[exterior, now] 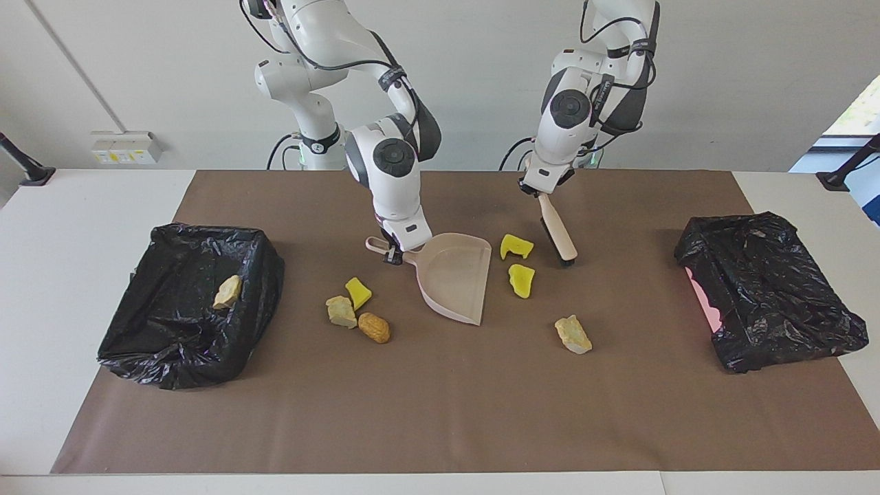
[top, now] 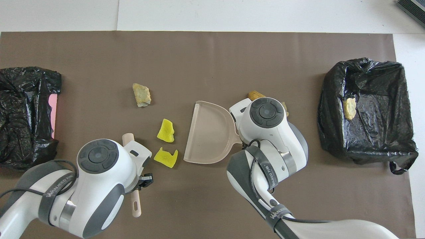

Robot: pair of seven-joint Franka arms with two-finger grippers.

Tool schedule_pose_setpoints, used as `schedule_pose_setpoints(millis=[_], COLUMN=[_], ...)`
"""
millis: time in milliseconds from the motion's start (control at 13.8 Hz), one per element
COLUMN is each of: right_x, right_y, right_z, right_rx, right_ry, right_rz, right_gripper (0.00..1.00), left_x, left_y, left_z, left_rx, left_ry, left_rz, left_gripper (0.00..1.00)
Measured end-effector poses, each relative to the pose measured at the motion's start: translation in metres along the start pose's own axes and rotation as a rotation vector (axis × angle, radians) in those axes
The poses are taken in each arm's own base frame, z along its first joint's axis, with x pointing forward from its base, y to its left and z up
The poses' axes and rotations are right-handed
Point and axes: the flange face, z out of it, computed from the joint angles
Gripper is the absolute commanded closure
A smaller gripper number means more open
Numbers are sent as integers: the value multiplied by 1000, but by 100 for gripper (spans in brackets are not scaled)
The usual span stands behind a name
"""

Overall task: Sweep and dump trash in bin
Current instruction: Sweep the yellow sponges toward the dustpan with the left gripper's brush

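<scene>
- Trash scattered on the brown mat [exterior: 440,412]: two yellow chunks, one [exterior: 515,246] and another [exterior: 522,280], lying between the dustpan [exterior: 457,278] and the brush [exterior: 557,237], close under the left gripper [exterior: 540,191].
- A third yellow chunk [exterior: 357,292], a pale lump [exterior: 341,311] and an orange-brown lump [exterior: 374,327] bunched together just beside the right gripper [exterior: 393,256], toward the right arm's end of the table.
- One more pale lump [exterior: 573,334] alone on the mat, well apart from both grippers.
- Another pale lump [exterior: 227,291] already inside the open black-lined bin [exterior: 185,344] at the right arm's end.
- Right gripper down at the mat, pinching the dustpan's handle; pan lying flat.
- Left gripper clamped on the brush's handle, brush slanting down with its bristles at the mat.
- Second black bag [exterior: 770,289], crumpled over something pink, at the left arm's end.
- White table [exterior: 41,275] under the mat; plain pale wall [exterior: 481,82] with a socket strip [exterior: 126,147]; black clamp stands [exterior: 27,168] at the table's corners; daylight at a window [exterior: 859,110].
</scene>
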Motion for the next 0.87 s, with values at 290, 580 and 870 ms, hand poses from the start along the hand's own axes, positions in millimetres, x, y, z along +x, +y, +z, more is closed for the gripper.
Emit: schedule_pose_setpoints(millis=[290,580,870], right_x=[0,0,0], right_y=[0,0,0], right_z=[0,0,0], right_rx=[0,0,0], right_ry=[0,0,0], right_rz=[0,0,0], right_gripper=[100,100,100], left_x=[-4,19,21], left_y=[36,45,47], left_z=[15,14,12], left_rx=[-131,-207,-198], left_ry=[52,98,127], left_rz=[-116,-93,167], left_gripper=[100,100,100])
